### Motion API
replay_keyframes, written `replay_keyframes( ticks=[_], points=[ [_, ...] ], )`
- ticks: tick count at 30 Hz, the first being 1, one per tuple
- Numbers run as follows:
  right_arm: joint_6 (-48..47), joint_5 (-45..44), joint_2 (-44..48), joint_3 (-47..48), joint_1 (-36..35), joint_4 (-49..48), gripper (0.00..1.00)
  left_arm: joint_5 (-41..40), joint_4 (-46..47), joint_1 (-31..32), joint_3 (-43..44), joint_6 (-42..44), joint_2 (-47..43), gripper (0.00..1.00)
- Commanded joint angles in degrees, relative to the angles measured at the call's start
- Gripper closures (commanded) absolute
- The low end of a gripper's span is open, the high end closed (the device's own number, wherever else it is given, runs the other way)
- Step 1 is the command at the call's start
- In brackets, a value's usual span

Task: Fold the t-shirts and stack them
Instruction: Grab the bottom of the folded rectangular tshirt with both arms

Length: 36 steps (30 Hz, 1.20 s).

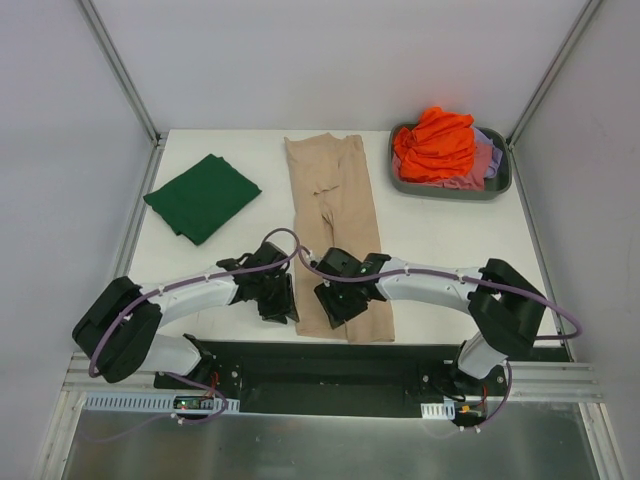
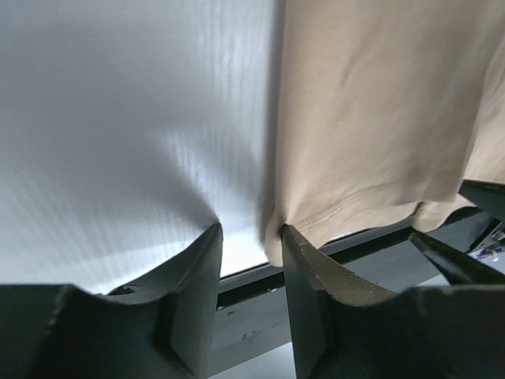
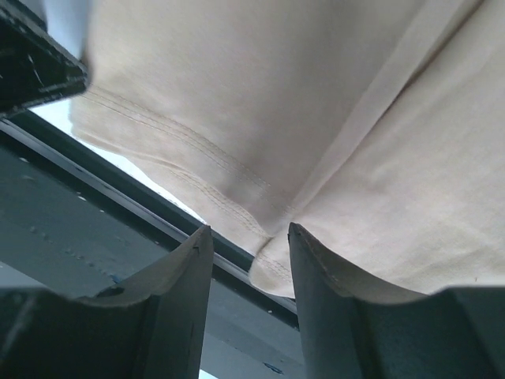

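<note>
A large beige t-shirt (image 1: pixel 335 210) lies as a long narrow strip down the middle of the white table. Its near hem reaches the front edge. My left gripper (image 1: pixel 283 308) is open at the hem's left corner. In the left wrist view (image 2: pixel 249 234) the beige cloth (image 2: pixel 379 118) touches the right finger (image 2: pixel 304 260). My right gripper (image 1: pixel 335 305) is open over the hem. In the right wrist view (image 3: pixel 246 230) a fold of the hem (image 3: pixel 272 264) sits between the jaws. A dark green t-shirt (image 1: pixel 203 196) lies folded at the left.
A grey tub (image 1: pixel 450 193) at the back right holds a crumpled orange shirt (image 1: pixel 435 145), a pink one (image 1: pixel 467 181) and a lavender one (image 1: pixel 492 156). The table's black front rail (image 2: pixel 363 251) runs just under both grippers. Grey walls enclose the table.
</note>
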<state>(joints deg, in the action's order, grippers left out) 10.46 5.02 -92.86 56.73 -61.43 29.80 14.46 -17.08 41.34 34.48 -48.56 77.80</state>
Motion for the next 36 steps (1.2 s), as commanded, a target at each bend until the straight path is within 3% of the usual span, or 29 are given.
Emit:
replay_keyframes(
  ticks=[1,6,8,10,13,18,22,24,36],
  points=[
    [-0.18,0.17,0.32,3.21,0.08,-1.5,0.54,-2.07,-4.54,0.76,-2.66,1.53,-4.93,0.62],
    [0.96,0.6,-2.67,3.91,1.75,-2.64,0.57,-1.98,-4.72,0.76,-4.07,1.36,-8.19,0.48],
    [1.84,0.0,-3.03,3.48,2.1,-2.56,0.58,-1.72,-4.72,0.76,-4.42,1.18,-8.63,0.39],
    [2.37,-1.14,-2.77,2.95,2.02,-2.29,0.58,-1.63,-4.72,0.76,-4.68,1.01,-8.8,0.23],
    [2.9,-2.55,-2.33,1.9,2.1,-2.12,0.58,-1.8,-4.63,0.84,-4.86,0.83,-9.42,0.11],
    [3.34,-2.12,-3.64,1.72,2.19,-3.17,0.71,-1.54,-4.63,0.76,-4.86,0.92,-10.03,0.1],
    [4.48,-1.85,-4.0,1.81,2.19,-3.35,0.93,-1.63,-4.63,0.76,-5.12,0.92,-10.91,0.09],
    [5.36,-1.24,-3.12,1.46,2.19,-3.35,0.99,-1.71,-4.72,0.76,-5.21,0.83,-11.09,0.09],
    [16.16,16.33,5.14,-2.14,2.54,-11.68,0.99,0.13,-5.24,0.76,-4.25,2.5,-14.07,0.08]
  ],
)
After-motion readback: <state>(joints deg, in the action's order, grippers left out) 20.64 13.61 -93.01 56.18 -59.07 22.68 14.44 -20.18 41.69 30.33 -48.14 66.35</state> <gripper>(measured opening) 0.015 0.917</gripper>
